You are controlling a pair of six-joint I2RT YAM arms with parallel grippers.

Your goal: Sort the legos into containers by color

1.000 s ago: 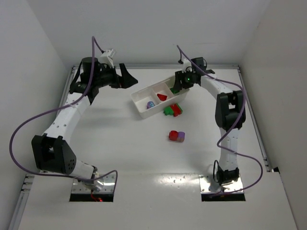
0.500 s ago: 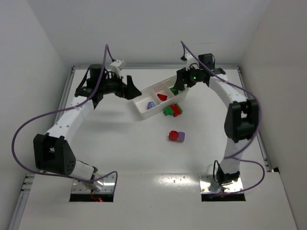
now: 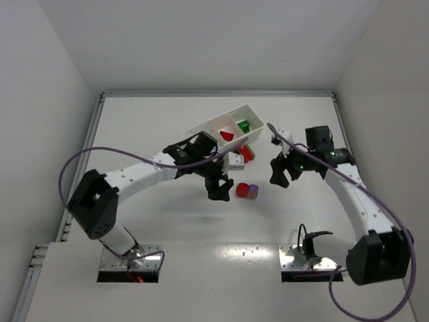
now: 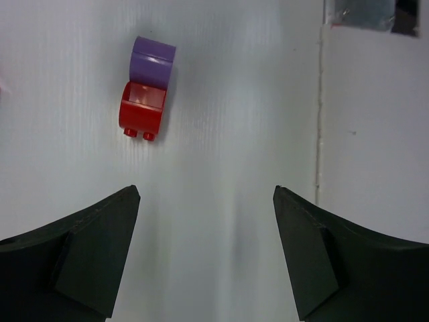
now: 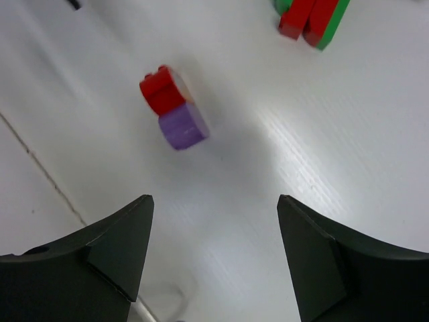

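Left fingers [image 4: 87, 255] and right fingers [image 5: 100, 255] stand spread, empty. Red-purple lego pair [image 4: 146, 90] lies on desk [image 4: 234, 100], between both arms. Recommend each side clamps one colour squarely, then pulls apart.

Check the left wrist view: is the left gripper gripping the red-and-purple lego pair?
No, the left gripper is open and empty; the red-and-purple lego pair lies on the table ahead of it.

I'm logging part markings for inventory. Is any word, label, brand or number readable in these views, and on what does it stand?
None can be read in any view. The red-and-purple lego pair, the white tray, the left gripper and the right gripper show no print.
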